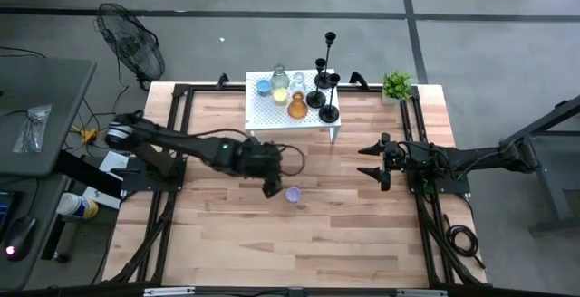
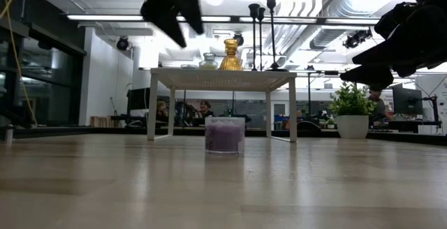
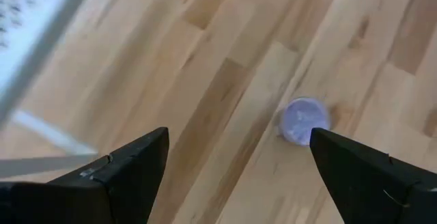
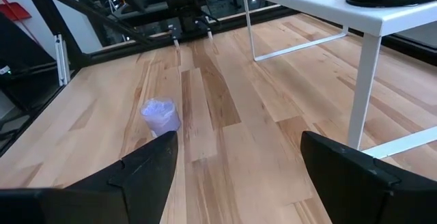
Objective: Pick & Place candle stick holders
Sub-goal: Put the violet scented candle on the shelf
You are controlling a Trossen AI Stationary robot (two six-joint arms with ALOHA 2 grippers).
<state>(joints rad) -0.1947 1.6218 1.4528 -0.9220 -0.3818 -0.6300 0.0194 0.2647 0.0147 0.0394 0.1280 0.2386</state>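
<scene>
A small purple glass holder point(image 1: 293, 194) point(image 2: 225, 135) point(image 3: 305, 120) point(image 4: 160, 115) stands on its base on the wooden table, in front of a white stand point(image 1: 263, 116). On the stand are three black candlesticks point(image 1: 326, 71) and several coloured glass holders point(image 1: 282, 95). My left gripper point(image 1: 271, 188) point(image 2: 171, 9) point(image 3: 239, 142) hangs open above the table, just left of the purple holder and slanting down toward it. My right gripper point(image 1: 374, 161) point(image 4: 239, 142) waits open at the table's right side, pointing left.
A small green potted plant point(image 1: 396, 86) point(image 2: 351, 110) stands at the far right corner beside the stand. The white stand's legs point(image 4: 360, 87) rise from the table's far middle. Black frame rails point(image 1: 172, 143) run along both sides. Bare wood point(image 1: 299, 243) lies toward the near edge.
</scene>
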